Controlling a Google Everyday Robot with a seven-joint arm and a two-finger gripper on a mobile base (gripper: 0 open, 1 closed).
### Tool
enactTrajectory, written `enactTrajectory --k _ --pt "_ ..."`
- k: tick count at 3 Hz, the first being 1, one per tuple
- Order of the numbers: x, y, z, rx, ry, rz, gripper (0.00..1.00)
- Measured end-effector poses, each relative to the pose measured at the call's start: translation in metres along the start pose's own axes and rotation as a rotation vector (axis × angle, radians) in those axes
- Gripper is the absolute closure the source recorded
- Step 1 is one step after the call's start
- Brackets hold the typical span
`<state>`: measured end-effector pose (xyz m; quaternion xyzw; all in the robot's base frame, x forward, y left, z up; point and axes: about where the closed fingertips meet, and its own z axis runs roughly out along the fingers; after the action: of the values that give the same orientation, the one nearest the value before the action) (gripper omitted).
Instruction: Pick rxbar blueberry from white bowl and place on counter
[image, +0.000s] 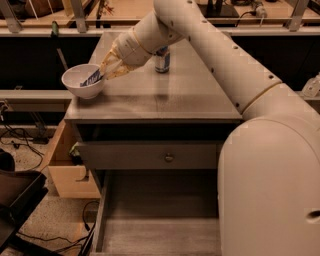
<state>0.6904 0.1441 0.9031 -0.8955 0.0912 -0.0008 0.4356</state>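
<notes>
The white bowl (80, 82) sits at the counter's (165, 100) front left corner. Inside it the rxbar blueberry (92, 79), a dark blue wrapper with pale lettering, leans against the right side of the rim. My gripper (103, 75) reaches down from the right over the bowl's right edge, its tip right at the bar's upper end. Whether it has hold of the bar does not show. The white arm stretches back across the counter to the right.
A drink can (161, 59) stands at the back middle of the counter, partly behind my arm. Below the knobbed drawer (169, 157), a lower drawer (160, 220) is pulled out. A wooden box (65, 172) and cables lie on the floor at the left.
</notes>
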Motion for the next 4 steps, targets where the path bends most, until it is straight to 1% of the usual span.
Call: enactTrajectory --k 1,2,3,4 --pt "0.007 -0.010 -0.007 -0.022 0.021 -0.022 1.00" --pt "0.021 -0.028 -0.016 -0.097 0.063 -0.058 1.00" --pt "0.028 -0.051 -0.025 -0.218 0.106 -0.113 1.00" --pt "0.032 -0.088 -0.070 -0.248 0.235 -0.155 1.00"
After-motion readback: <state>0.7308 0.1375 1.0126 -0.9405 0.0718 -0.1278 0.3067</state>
